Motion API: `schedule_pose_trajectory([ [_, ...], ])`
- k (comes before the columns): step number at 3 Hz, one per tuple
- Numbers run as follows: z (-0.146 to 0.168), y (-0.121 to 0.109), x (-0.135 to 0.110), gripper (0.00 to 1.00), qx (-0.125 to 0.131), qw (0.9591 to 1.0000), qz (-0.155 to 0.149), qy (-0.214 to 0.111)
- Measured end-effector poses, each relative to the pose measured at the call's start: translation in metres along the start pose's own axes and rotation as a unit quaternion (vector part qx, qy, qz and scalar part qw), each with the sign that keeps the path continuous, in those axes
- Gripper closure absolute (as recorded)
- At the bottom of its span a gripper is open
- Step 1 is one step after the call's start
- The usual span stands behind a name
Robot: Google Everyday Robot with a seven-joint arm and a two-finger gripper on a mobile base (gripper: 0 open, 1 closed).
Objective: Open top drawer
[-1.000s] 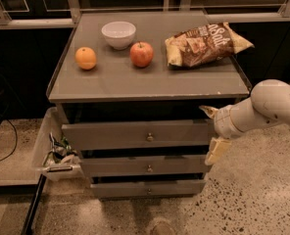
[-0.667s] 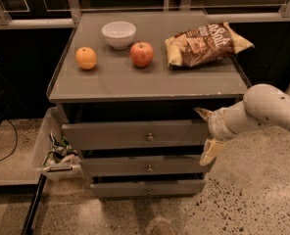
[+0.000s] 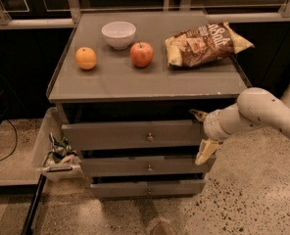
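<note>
Fingers (image 3: pixel 206 152) spread apart and gripping nothing, at the right end of the top drawer (image 3: pixel 110 135).

The gripper (image 3: pixel 202 132) hangs at that drawer's right edge, with the arm (image 3: pixel 262 112) reaching in from the drawer's right. The knob (image 3: pixel 149 137) sits at the drawer's centre, with only bare grey front between it and the gripper. Above the drawer, the cabinet top (image 3: pixel 150 84) carries an orange (image 3: pixel 86 58), bowl (image 3: pixel 118 34), apple (image 3: pixel 142 54) and chip bag (image 3: pixel 206 44). Two slimmer drawers (image 3: pixel 115 166) lie below it, and a bin (image 3: pixel 43 146) stands to its left.

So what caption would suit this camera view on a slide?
The robot's two-finger gripper, open, at the right end of the wide grey top drawer, its brass knob untouched.
</note>
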State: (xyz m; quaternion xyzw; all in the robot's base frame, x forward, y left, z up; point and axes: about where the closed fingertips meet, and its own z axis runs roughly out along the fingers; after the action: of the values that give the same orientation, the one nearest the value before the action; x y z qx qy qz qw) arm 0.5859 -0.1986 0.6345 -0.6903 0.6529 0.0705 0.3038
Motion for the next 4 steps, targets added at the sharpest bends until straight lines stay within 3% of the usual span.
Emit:
schedule_pose_trajectory([
  [1,0.0086,-0.0059,0.0028,0.0,0.0,1.0,0.0,-0.009],
  [2,0.0091,-0.0063,0.003,0.15,0.0,1.0,0.0,-0.01],
  [4,0.0038,-0.0092,-0.0003,0.61,0.0,1.0,0.0,-0.01],
])
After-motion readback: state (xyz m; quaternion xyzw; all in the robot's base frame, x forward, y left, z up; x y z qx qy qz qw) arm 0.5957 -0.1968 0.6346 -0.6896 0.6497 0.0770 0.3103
